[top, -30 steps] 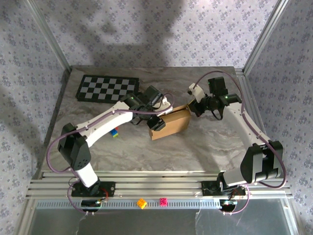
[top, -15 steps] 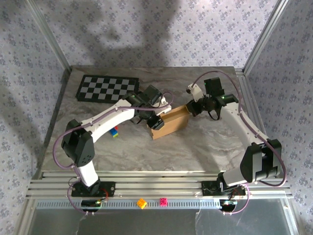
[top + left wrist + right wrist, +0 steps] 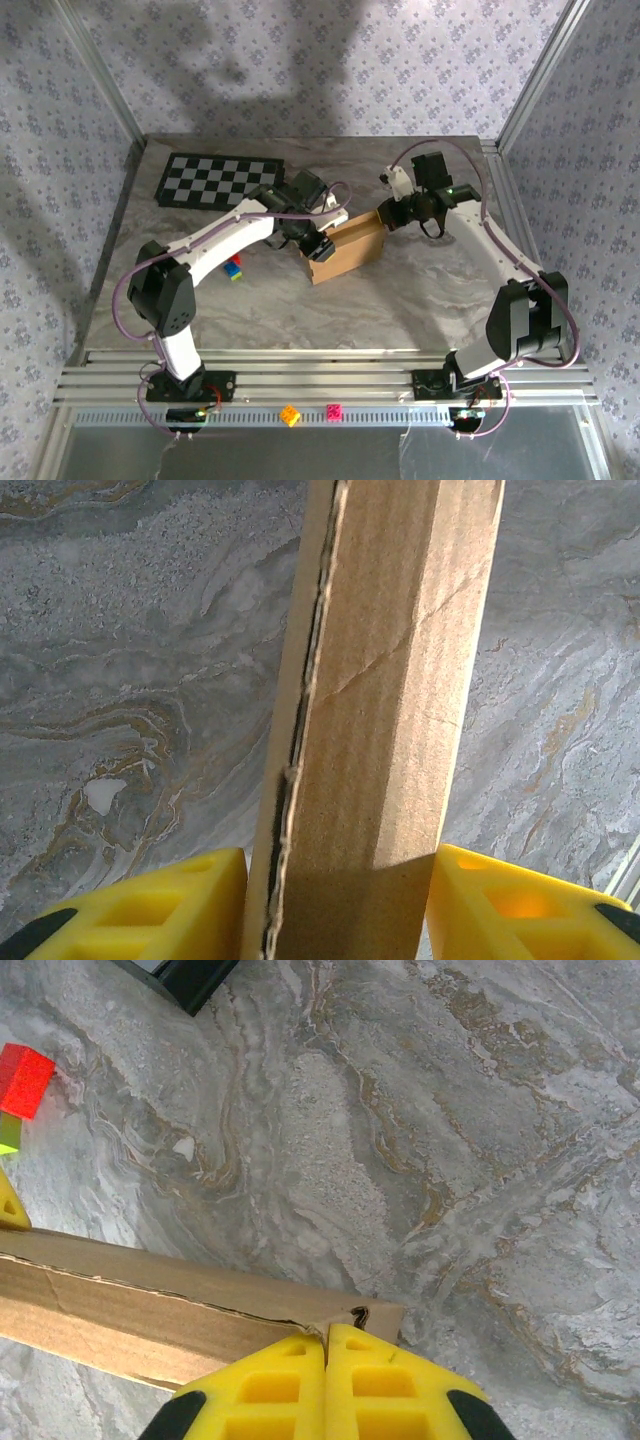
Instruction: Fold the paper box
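Your paper box (image 3: 350, 252), a single tan cardboard piece, lies near the middle of the marble-patterned table (image 3: 400, 310), running slantwise between the two arms.

Your left gripper (image 3: 318, 243) is at the box's left end. In the left wrist view its two yellow fingers (image 3: 180, 905) stand one on each side of a cardboard wall and touch it, so the jaws are partly apart and closed on the box.

Your right gripper (image 3: 385, 215) is at the box's right end. Its fingers (image 3: 270, 1390) are pressed fully together, with the tips against the box's end corner, where a ragged fold shows. You cannot tell whether a thin edge is caught between them.

From above, the left gripper covers the box's left end, and how the flaps sit is hard to make out. The left wrist view cuts the box off at top and bottom.

Counted:
- One box and two grippers.
- One checkerboard mat (image 3: 220, 180) at the back left.
- One small stack of coloured blocks (image 3: 234, 268) beside the left arm (red and green in the right wrist view).
- One orange block (image 3: 290, 414) and one pink block (image 3: 333, 410) on the front rail (image 3: 390, 414).
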### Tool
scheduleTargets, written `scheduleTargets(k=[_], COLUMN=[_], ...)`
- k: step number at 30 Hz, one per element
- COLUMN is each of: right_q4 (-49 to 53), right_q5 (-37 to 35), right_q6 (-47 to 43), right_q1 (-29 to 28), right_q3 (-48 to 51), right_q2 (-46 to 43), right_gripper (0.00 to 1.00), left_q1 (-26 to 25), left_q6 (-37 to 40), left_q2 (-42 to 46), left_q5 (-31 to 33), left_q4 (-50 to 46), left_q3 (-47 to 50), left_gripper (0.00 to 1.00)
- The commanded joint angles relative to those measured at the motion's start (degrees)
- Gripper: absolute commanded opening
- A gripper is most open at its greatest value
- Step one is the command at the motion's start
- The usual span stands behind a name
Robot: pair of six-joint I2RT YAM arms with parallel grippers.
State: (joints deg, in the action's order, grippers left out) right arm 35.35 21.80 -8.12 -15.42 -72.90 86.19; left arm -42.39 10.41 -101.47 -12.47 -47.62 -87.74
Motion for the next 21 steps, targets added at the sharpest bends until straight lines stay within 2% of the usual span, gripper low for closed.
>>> scheduleTargets(k=[1,9,21], right_q4=[1.0,-0.7,-13.2], right_q5=[0.9,0.5,0.9], right_q6=[4.0,8.0,9.4], right_q1=[-0.6,-1.5,-1.5], right_q3=[-0.7,0.5,12.7], right_q2=[0.3,-0.2,-4.9], right_gripper=[0.0,0.0,0.0], left_q1=[1.0,1.3,1.4], left_q6=[-0.4,-0.2,0.1], left_q2=[-1.9,-2.5,-3.2], left_q5=[1.4,1.9,3.2], left_q4=[-0.9,-1.5,-2.6], left_q3=[-1.5,-2.7,-3.5], left_gripper=[0.48,0.48,0.48])
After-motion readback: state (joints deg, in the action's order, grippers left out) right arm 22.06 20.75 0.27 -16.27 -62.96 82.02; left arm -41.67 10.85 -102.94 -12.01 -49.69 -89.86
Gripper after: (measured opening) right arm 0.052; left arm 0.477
